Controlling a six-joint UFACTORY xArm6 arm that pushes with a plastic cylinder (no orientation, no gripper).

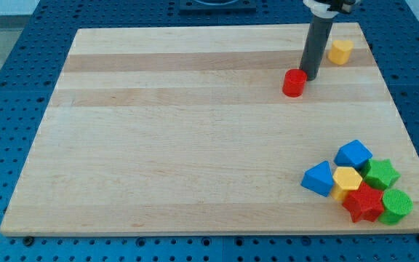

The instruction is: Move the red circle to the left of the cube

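Observation:
The red circle, a short red cylinder, stands on the wooden board at the view's upper right. My tip rests right against its right side, touching or nearly so. The blue cube sits at the view's lower right, at the top of a cluster of blocks, far below the red circle.
A yellow heart-shaped block lies right of my tip near the board's top right corner. The lower right cluster holds a blue triangular block, a yellow hexagon, a green star, a red star and a green cylinder.

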